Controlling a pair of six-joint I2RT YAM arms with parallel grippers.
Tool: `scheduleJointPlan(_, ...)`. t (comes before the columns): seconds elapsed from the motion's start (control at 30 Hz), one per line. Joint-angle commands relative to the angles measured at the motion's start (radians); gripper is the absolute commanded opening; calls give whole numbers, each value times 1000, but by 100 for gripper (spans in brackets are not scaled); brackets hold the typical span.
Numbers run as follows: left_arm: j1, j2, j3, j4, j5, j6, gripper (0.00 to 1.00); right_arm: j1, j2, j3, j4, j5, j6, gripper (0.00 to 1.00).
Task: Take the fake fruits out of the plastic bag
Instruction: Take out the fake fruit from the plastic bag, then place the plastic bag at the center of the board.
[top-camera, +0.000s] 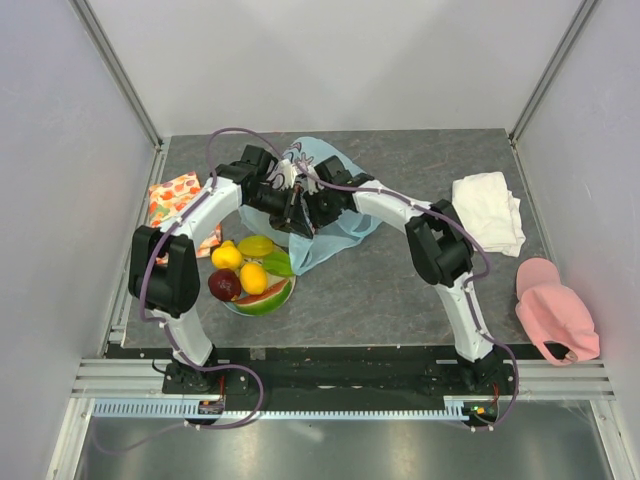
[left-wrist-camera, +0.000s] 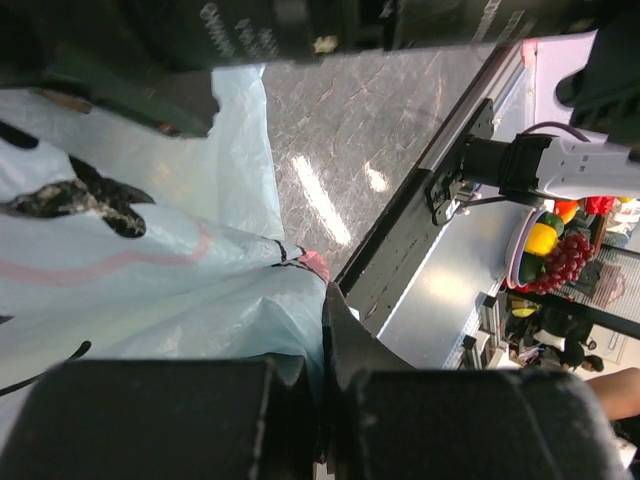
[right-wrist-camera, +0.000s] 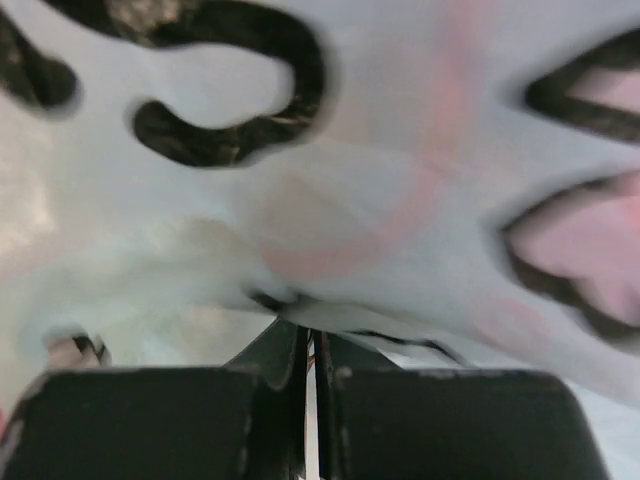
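The light-blue plastic bag (top-camera: 325, 215) with its pink-and-dark print lies crumpled at the middle back of the table, lifted at its near-left side. My left gripper (top-camera: 289, 213) and right gripper (top-camera: 306, 206) meet there, both shut, only the left one on the bag's film. In the left wrist view the bag (left-wrist-camera: 150, 250) is pinched at the left gripper (left-wrist-camera: 326, 305). In the right wrist view the bag (right-wrist-camera: 380, 150) fills the frame above the right gripper (right-wrist-camera: 306, 335). A lemon (top-camera: 227, 257), a dark red apple (top-camera: 224, 285), a watermelon slice (top-camera: 268, 297) and a green piece (top-camera: 278, 264) lie on the plate (top-camera: 238, 308). I cannot see into the bag.
An orange-red patterned cloth (top-camera: 175, 195) lies at the left edge. A white folded towel (top-camera: 488, 210) and a pink cap (top-camera: 555, 308) lie at the right. Another container with fruits, off the table, shows at the far right of the left wrist view (left-wrist-camera: 522, 240).
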Motion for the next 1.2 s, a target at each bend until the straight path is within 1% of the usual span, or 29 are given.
scheduleJointPlan(0.0, -4, 20, 66, 17, 1, 27, 2, -99, -197, -52, -25, -25, -28, 0)
scheduleJointPlan(0.17, -4, 64, 140, 20, -12, 22, 2, -176, -415, -170, -71, -102, -77, 0)
scheduleJointPlan(0.37, -4, 110, 226, 20, -27, -1, 2, -190, -561, -227, -125, -192, -121, 0)
scheduleJointPlan(0.43, -4, 139, 287, 24, -38, -1, 2, -191, -584, -227, -174, -227, -152, 0)
scheduleJointPlan(0.5, -11, 188, 347, 35, -36, -4, 2, -191, -615, -236, -220, -231, -219, 0)
scheduleJointPlan(0.53, -16, 207, 414, 43, -33, -2, 2, -190, -629, -250, -260, -231, -254, 0)
scheduleJointPlan(0.57, -28, 225, 450, 49, -36, -2, 1, -190, -647, -279, -283, -231, -282, 0)
scheduleJointPlan(0.63, -41, 277, 541, 69, -52, 5, 2, -190, -652, -305, -371, -243, -371, 0)
scheduleJointPlan(0.73, -57, 325, 623, 107, -56, -4, 2, -190, -644, -353, -479, -244, -434, 0)
scheduleJointPlan(0.83, -71, 330, 646, 115, -49, -10, 2, -196, -696, -422, -489, -257, -452, 0)
scheduleJointPlan(0.9, -81, 325, 631, 118, -50, -30, 2, -196, -730, -449, -498, -275, -472, 0)
scheduleJointPlan(1.0, -90, 313, 594, 125, -49, -47, 2, -197, -811, -454, -536, -307, -560, 0)
scheduleJointPlan(1.03, -91, 308, 588, 124, -55, -47, 4, -197, -855, -456, -538, -333, -575, 0)
scheduleJointPlan(1.07, -91, 302, 590, 124, -64, -50, 17, -197, -877, -453, -539, -350, -601, 0)
scheduleJointPlan(1.1, -91, 293, 593, 121, -75, -44, 46, -199, -893, -447, -539, -370, -607, 0)
scheduleJointPlan(1.13, -90, 279, 605, 116, -96, -39, 59, -197, -909, -424, -538, -399, -609, 0)
scheduleJointPlan(1.17, -81, 247, 608, 112, -107, -36, 68, -196, -910, -408, -539, -416, -603, 0)
